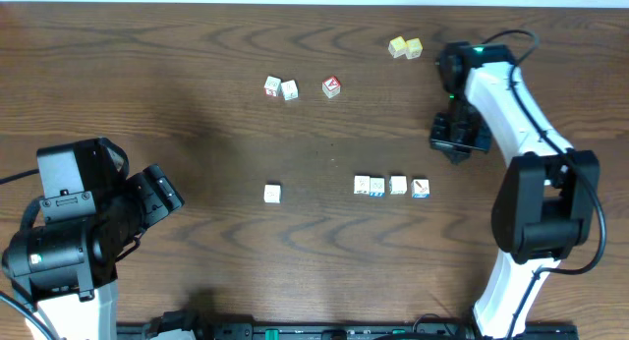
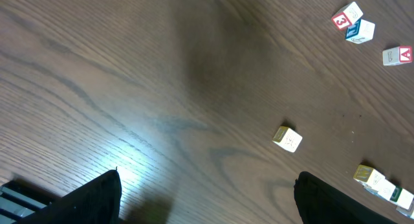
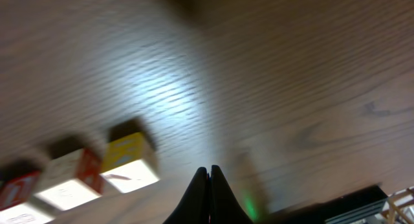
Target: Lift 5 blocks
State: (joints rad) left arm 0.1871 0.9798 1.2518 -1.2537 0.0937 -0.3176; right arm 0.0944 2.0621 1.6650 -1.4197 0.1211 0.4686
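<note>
Four blocks [image 1: 398, 186] in a row, lone block [image 1: 272, 193] left

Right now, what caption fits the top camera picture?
Four blocks in a row, one lone block, on a wooden table.

Five small white blocks are seen resting flat on the wooden table, in one line across its middle, well away from every edge. Four are set in a row right of centre: the leftmost block [image 1: 362, 186] is touched by the second block [image 1: 377, 187] (blue print shows low on it), while the third block [image 1: 398, 186] and the fourth block [image 1: 421, 189], marked with a dark diagonal, stand slightly apart. The lone block [image 1: 272, 193] is placed well apart, just left of centre.
</note>
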